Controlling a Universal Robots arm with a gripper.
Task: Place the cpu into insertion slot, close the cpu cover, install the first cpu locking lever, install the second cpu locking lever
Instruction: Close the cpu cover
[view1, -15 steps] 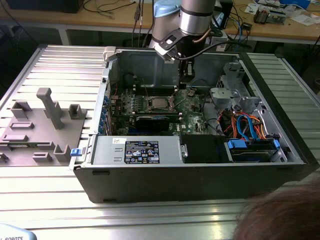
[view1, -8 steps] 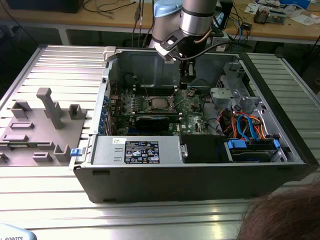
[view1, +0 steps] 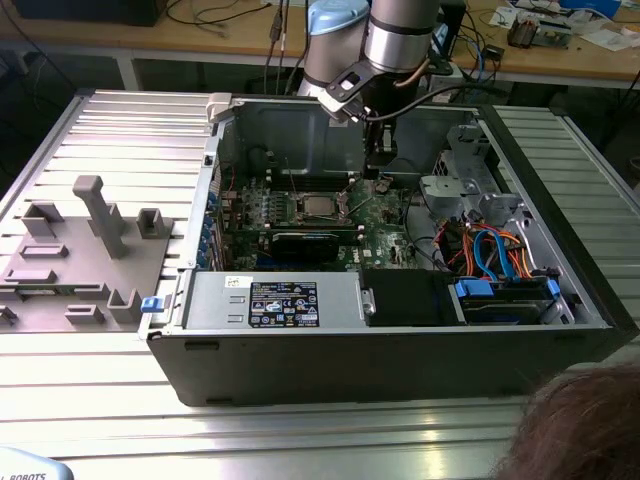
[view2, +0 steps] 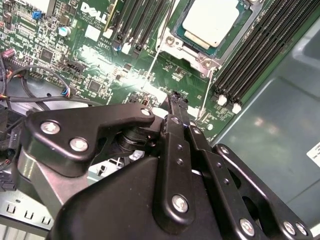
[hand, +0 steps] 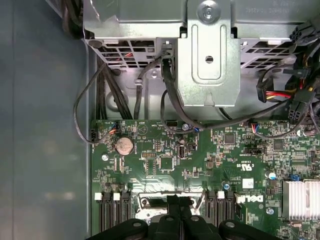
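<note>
Silver-topped, the cpu (view2: 210, 22) is being shown seated in the insertion slot (hand: 147, 202) under the lowered cpu cover (view2: 172, 42), while the two wire locking levers (view2: 151, 67) are apparently being left unlatched beside the gripper (view2: 176, 100), its fingers pressed together on nothing visible.

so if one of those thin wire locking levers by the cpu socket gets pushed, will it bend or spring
The locking lever looks like slim bare wire, so it probably flexes slightly and springs back. Smooth and narrow, it could slip off the pincer. One end sits by the cpu cover, so it likely pivots rather than slides.
</note>
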